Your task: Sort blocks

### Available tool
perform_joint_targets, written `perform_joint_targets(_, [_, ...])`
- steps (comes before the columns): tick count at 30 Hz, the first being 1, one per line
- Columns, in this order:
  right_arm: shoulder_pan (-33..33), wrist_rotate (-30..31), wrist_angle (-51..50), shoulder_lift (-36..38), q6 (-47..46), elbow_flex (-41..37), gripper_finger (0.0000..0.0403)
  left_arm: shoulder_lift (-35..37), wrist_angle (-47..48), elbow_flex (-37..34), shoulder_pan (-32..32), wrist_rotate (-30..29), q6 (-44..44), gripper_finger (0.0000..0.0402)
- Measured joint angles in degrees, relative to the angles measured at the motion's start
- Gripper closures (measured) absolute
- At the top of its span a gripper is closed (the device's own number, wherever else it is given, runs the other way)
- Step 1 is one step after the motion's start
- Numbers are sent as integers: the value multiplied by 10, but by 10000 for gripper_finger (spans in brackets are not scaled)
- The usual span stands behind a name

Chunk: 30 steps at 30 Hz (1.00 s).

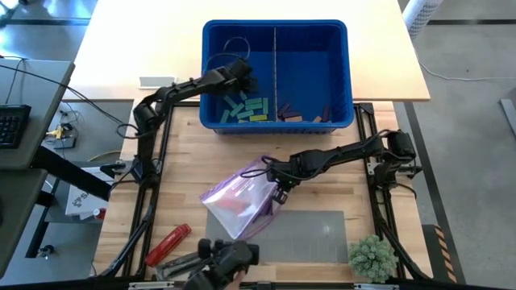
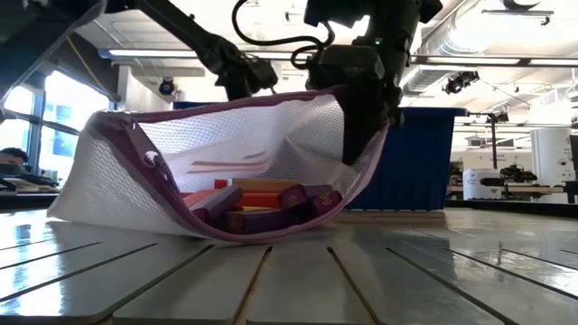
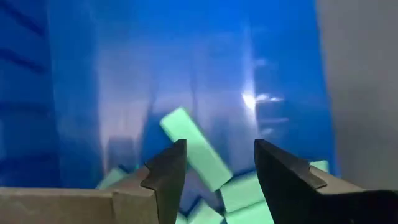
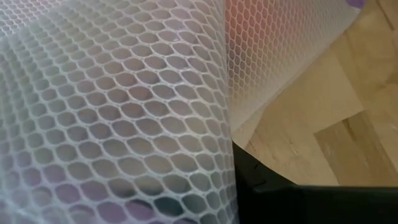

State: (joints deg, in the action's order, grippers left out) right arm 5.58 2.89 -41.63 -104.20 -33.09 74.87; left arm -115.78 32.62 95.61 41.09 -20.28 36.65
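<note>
partly sorted: green blocks in bin, left claw released above; right claw clenched on mesh bag, seemingly holding more.

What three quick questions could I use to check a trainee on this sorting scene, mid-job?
1. True or false: the left gripper hangs over the blue bin with its fingers apart and nothing between them.
2. What is the right gripper shut on? A) a teal block B) the mesh pouch C) the red tool
3. Which side of the bin's divider holds the teal and lime blocks: the left arm's or the right arm's?

Key: 1 true. 2 B, it pinches the pouch's rim and holds the mouth up. 3 the left arm's side.
</note>
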Motion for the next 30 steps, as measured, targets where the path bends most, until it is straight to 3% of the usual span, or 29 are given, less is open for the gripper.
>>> perform_joint_targets(8, [0,-25,-3,0,35,0,403,-62,5,0,-7,-30,113,233])
perform_joint_targets(22, [9,-47,-6,0,59,0,403,-82,-19,0,2,-80,189,233])
perform_joint_targets(30, [9,-47,-4,0,62,0,403,-82,-25,0,-2,-49,228,233])
